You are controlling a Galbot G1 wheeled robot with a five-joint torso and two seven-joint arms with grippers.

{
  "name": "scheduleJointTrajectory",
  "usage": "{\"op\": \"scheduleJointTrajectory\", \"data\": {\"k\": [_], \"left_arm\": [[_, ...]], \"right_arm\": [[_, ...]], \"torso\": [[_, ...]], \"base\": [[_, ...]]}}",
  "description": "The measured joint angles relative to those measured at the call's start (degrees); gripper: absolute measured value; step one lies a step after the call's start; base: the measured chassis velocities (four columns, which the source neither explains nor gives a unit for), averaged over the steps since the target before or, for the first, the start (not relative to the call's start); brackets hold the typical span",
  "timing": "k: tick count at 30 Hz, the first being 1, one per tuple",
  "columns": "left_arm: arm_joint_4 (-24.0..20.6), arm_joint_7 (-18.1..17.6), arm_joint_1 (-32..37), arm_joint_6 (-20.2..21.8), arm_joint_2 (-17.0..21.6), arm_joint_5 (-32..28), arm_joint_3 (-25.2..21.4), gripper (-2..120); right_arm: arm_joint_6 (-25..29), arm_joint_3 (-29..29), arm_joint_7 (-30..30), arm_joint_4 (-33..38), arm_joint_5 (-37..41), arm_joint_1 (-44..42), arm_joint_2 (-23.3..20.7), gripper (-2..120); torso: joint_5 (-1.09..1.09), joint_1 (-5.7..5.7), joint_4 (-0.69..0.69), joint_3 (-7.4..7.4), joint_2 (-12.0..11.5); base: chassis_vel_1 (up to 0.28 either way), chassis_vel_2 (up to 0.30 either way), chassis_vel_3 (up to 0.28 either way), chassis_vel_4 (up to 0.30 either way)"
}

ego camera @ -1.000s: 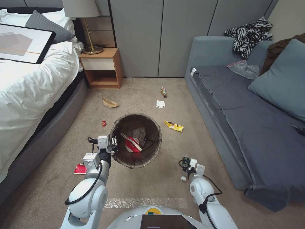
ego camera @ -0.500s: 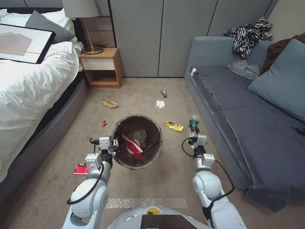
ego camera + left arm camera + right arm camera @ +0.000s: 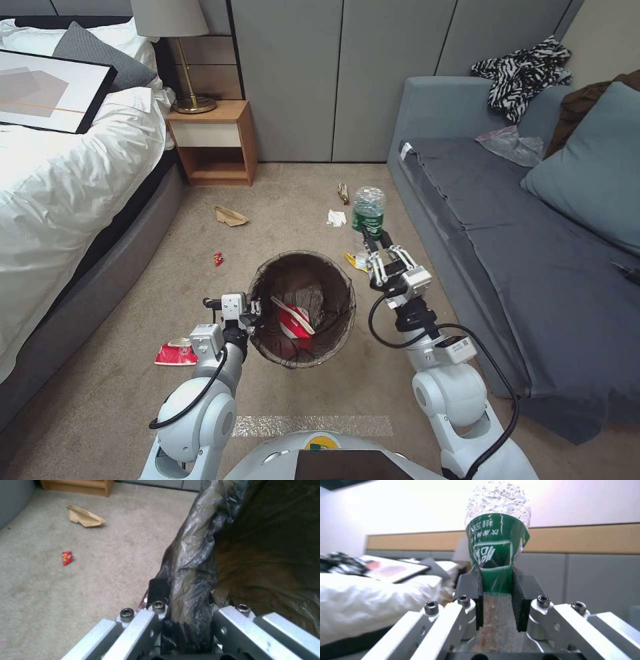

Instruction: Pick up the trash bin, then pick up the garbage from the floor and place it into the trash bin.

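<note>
Bin rim (image 3: 190,580) hidden inside left pincer (image 3: 186,620)

Beige carpet (image 3: 100,393) covered the floor between a white bed (image 3: 60,180) and a grey sofa (image 3: 507,240). A wooden nightstand (image 3: 213,141) with a lamp (image 3: 175,40) stood against grey wall panels (image 3: 347,73).

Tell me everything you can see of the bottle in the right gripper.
The bottle is clear, crinkled plastic with a green label printed in white. The right gripper is shut on its labelled lower part, both dark pads pinching it so the label creases. It is held in the air, pointing up and away from the wrist, above the carpet between the trash bin and the sofa, beyond the bin's rim. Nothing else touches it. I cannot see a cap.
</note>
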Motion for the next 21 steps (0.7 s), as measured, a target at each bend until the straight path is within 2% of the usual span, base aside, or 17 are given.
{"op": "scheduleJointTrajectory", "data": {"k": [11,21], "left_arm": [[0.06,-0.30,0.01,0.96,0.06,-1.27,1.07,2],[0.05,-0.35,0.01,1.05,0.08,-1.46,1.05,2]], "right_arm": [[-0.25,-5.63,-3.04,-0.52,-0.08,-0.85,-1.52,17],[-0.21,-6.75,-3.17,-1.76,-0.91,-1.52,-1.65,17]], "torso": [[0.00,0.00,0.00,0.00,-0.01],[0.00,0.00,0.00,0.00,-0.01]], "base": [[0.000,0.000,0.000,0.000],[0.000,0.000,0.000,0.000]]}}
